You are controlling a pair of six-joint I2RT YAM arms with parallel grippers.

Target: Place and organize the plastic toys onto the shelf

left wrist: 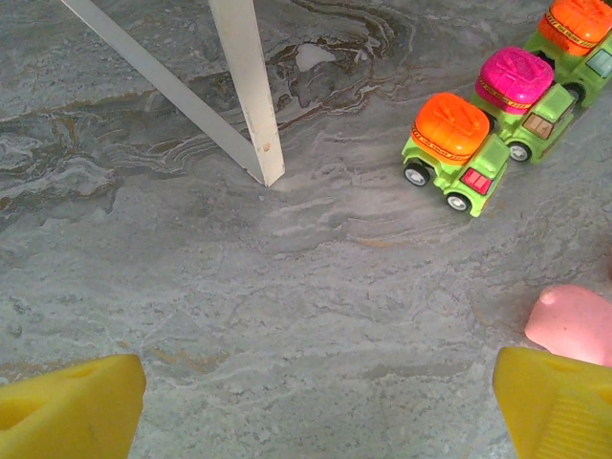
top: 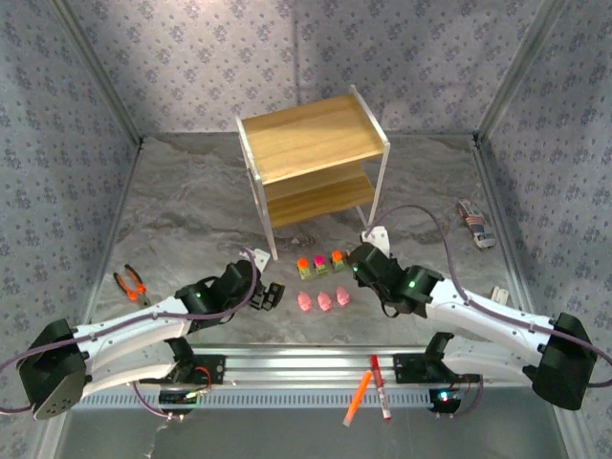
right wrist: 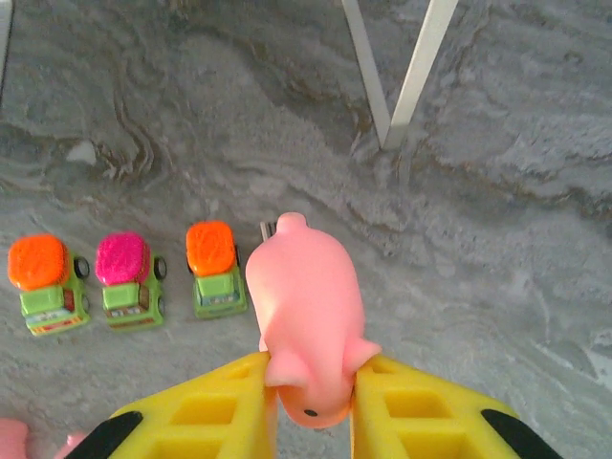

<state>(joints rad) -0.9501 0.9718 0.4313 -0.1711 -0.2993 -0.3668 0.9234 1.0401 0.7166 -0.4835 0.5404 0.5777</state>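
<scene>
Pig (right wrist: pixel 304 306) in right gripper (right wrist: pixel 314 375), long axis straight ahead — toward shelf (right wrist: pixel 406 86)

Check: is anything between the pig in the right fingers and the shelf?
Nothing visible. The pink plastic pig in the right fingers faces grey marbled table up to the wooden, white-framed shelf; three green toy trucks sit off to its left.

White, black and yellow hardware
The left arm (top: pixel 134 330) and right arm (top: pixel 478 316) share white links, black joints, lilac cables and green lights; the fingers (right wrist: pixel 210 421) are blocky yellow with black corners
</scene>
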